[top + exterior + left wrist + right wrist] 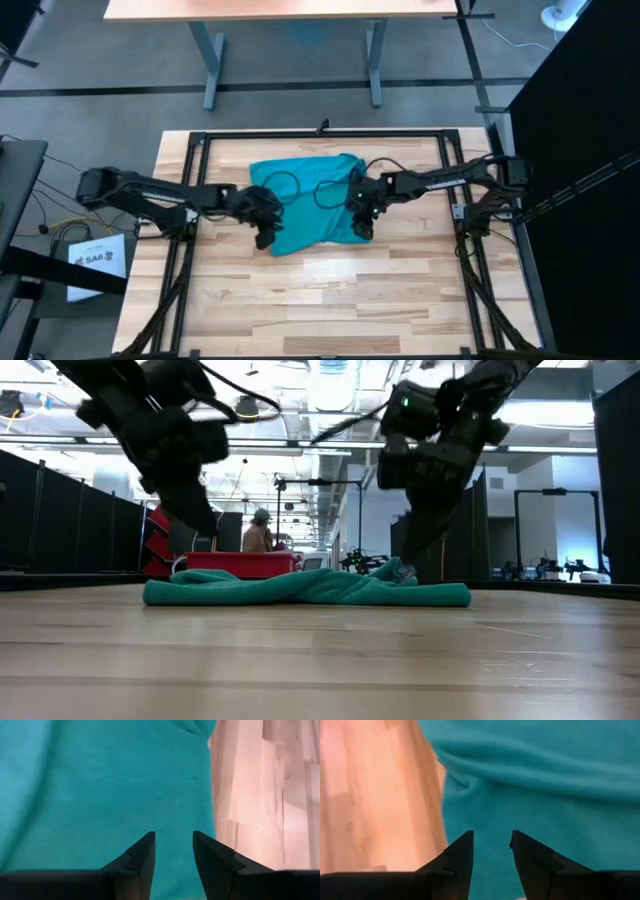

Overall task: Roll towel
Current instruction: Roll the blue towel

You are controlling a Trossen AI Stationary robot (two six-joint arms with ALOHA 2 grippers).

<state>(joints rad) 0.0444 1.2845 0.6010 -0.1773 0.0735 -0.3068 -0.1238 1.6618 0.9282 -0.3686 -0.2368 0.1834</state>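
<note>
High view: towel (305,200) lies mid-table, roughly flat, long axis left-right; left gripper (266,235) over its near-left corner, right gripper (362,228) over its near-right edge.
Low view: both hang just above the cloth, the one on the image's right nearer.
Wrist views: each gripper's fingers apart, empty, towel directly below.

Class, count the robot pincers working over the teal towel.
2. The left pincer is at the towel's left near corner; the right pincer is at its right near edge. Both are open, above the cloth.
</note>
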